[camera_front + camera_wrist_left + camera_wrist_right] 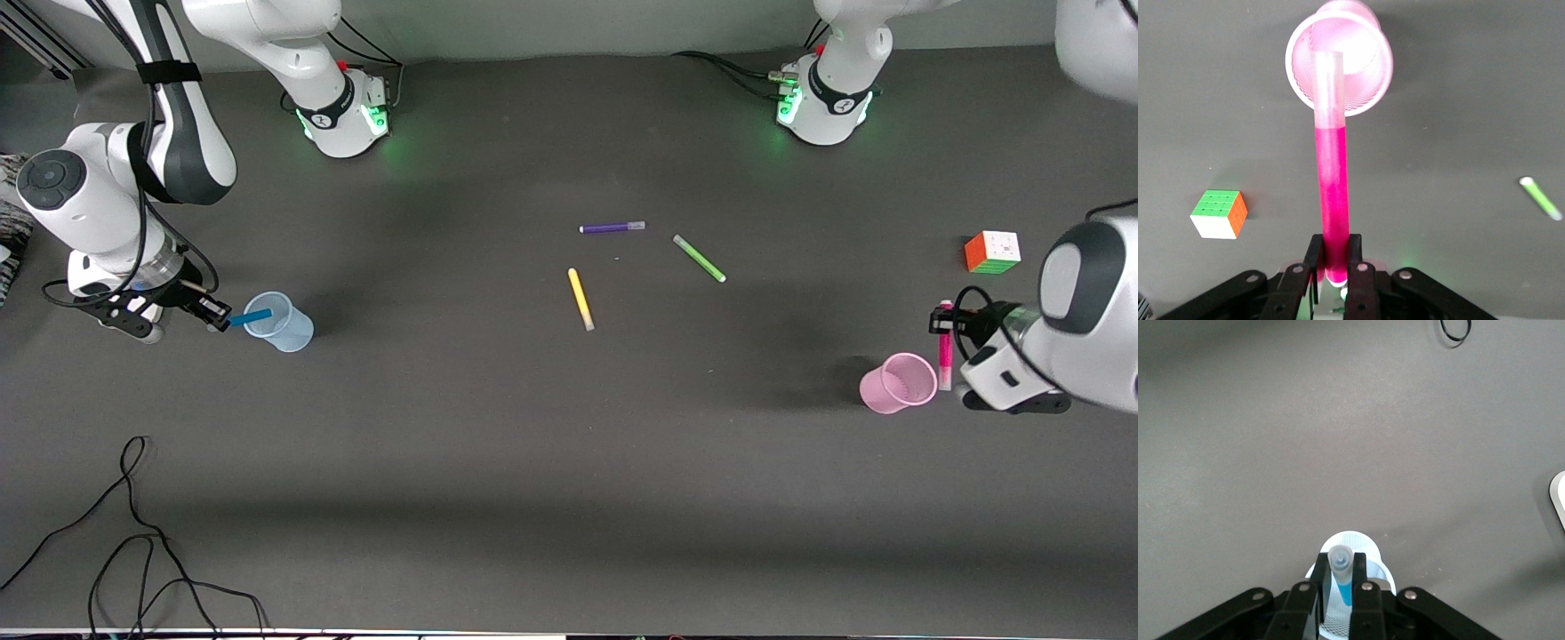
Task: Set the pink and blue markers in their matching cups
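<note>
My right gripper [218,313] is shut on the blue marker [251,316], whose free end reaches over the mouth of the pale blue cup [283,322] at the right arm's end of the table. In the right wrist view the marker [1341,577] sits between the jaws of the gripper [1340,577], over the cup [1375,561]. My left gripper [944,322] is shut on the pink marker [945,360], beside the pink cup [898,383]. In the left wrist view the gripper [1333,257] holds the marker [1333,193], whose paler end lies over the cup's rim [1368,73].
A purple pen [612,228], a yellow pen [581,299] and a green pen [699,259] lie mid-table. A colour cube [992,252] sits by the left arm, farther from the front camera than the pink cup. A black cable [133,533] loops near the front edge.
</note>
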{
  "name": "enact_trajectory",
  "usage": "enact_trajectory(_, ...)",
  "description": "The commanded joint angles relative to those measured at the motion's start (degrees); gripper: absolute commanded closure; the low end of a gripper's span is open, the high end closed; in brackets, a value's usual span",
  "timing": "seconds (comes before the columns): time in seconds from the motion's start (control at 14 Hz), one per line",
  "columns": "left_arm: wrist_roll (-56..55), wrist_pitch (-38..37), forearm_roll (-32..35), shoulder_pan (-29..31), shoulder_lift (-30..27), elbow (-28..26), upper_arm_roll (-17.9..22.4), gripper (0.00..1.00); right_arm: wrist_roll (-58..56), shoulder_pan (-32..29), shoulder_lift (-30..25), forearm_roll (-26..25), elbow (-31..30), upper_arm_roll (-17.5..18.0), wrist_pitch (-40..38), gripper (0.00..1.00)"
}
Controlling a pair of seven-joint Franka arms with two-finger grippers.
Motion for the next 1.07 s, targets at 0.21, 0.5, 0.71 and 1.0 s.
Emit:
enact_trajectory(0.21, -0.7, -3.0, 3.8, -1.3, 9.3, 3.9, 0.1, 1.0, -0.5, 0.2, 0.1, -1.3, -0.6, -0.1, 1.1, 0.0)
enact_trajectory(0.5, -0.7, -3.0, 3.8, -1.3, 10.6, 3.9, 0.1, 1.0, -0.6, 0.2, 0.1, -0.8, 2.3, -0.1, -0.7, 0.0)
enact_trajectory(0.71, -0.7, -2.6, 3.6, -1.3, 11.4, 3.9, 0.1, 0.9, -6.7, 0.1, 0.1, -0.3, 9.2, 0.0, -9.2, 0.0)
enact_trajectory(1.0, -0.4, -3.1, 3.5, -1.2, 11.4, 4.6, 0.1, 0.0, -15.3, 0.1, 0.1, 10.0, 21.8, 0.0, -22.7, 0.0)
